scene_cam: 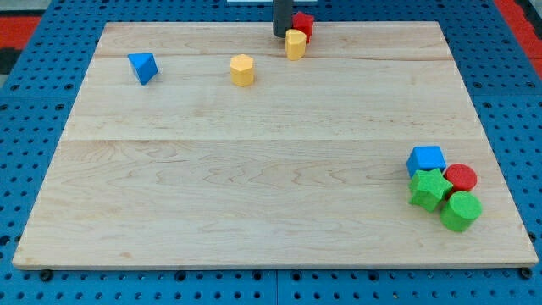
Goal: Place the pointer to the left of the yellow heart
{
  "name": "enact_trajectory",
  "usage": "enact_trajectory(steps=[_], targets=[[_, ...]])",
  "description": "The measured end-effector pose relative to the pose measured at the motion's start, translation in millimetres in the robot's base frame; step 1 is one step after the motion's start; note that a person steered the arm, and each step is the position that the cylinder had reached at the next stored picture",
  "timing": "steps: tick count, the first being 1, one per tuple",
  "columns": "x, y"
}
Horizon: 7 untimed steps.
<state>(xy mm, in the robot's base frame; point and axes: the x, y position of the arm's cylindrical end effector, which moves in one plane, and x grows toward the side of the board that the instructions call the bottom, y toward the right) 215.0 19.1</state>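
Leftmost on the wooden board [254, 203]: blue triangular block [143, 67], near the view's top left. Next, a yellow block [242, 69], faceted, looks hexagonal-ish; we can't call it a heart with confidence.

Then our rod, coming in from the view's top edge. No claw on this rig, so nothing to open or shut and nothing held; it's just a bare rod. My tip [281, 35] sits on the board just beside the second yellow block [295, 44], on its left and slightly toward the view's top. Whether it's touching or just shy of it we can't tell. A red block [303, 24] is right behind that yellow one, touching or nearly so.

Judgement: the small yellow by the tip is likely the yellow heart, shape too small to confirm. If so, the placement step is basically at its end. Next move, if any: small nudge toward the view's bottom to line up squarely on its left, without bumping it.

Far right, bottom corner: cluster of blue block [425, 158], red cylinder [461, 177], green star [429, 188], green cylinder [461, 211], all packed together. Well apart, irrelevant.
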Motion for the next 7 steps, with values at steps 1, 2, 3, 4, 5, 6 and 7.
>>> enact_trajectory(steps=[1,2,3,4,5,6,7], targets=[[0,2],[1,-44],[20,-83],[56,-89],[59,-75],[59,-51],[59,-32]])
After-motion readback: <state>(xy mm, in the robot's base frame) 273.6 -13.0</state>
